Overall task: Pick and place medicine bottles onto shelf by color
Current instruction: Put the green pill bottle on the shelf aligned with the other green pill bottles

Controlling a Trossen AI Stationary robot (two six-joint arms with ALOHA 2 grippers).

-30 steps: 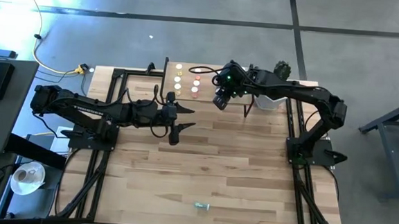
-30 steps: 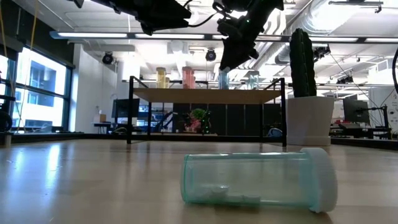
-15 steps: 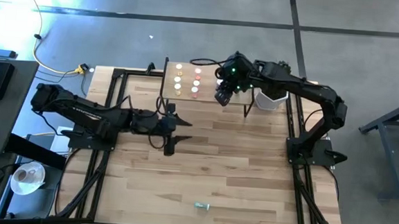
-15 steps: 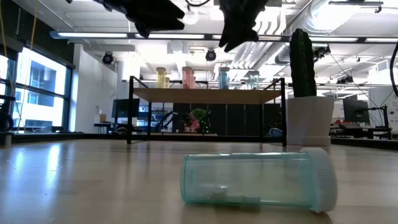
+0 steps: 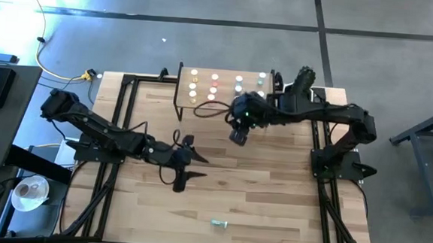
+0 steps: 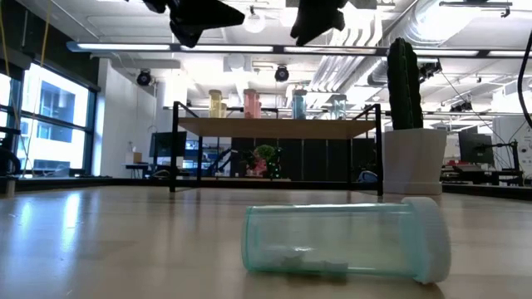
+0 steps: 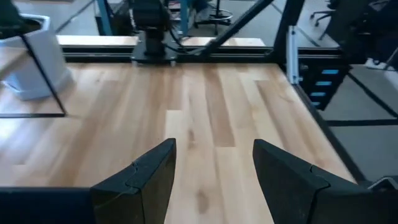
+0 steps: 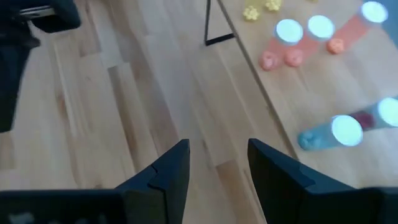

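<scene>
Right gripper [image 5: 238, 136] has withdrawn from shelf [image 5: 225, 99], jaws parted, empty; 1 green bottle [image 5: 218, 223] remains beyond both open grippers.

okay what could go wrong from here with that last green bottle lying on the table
1. The green bottle lies on its side near the table's front edge, so it could roll when grasped.
2. Both end effectors, left and right, are empty and near mid-table; reaching together risks collision.
3. The shelf already holds crowded upright bottles, easily toppled.
</scene>
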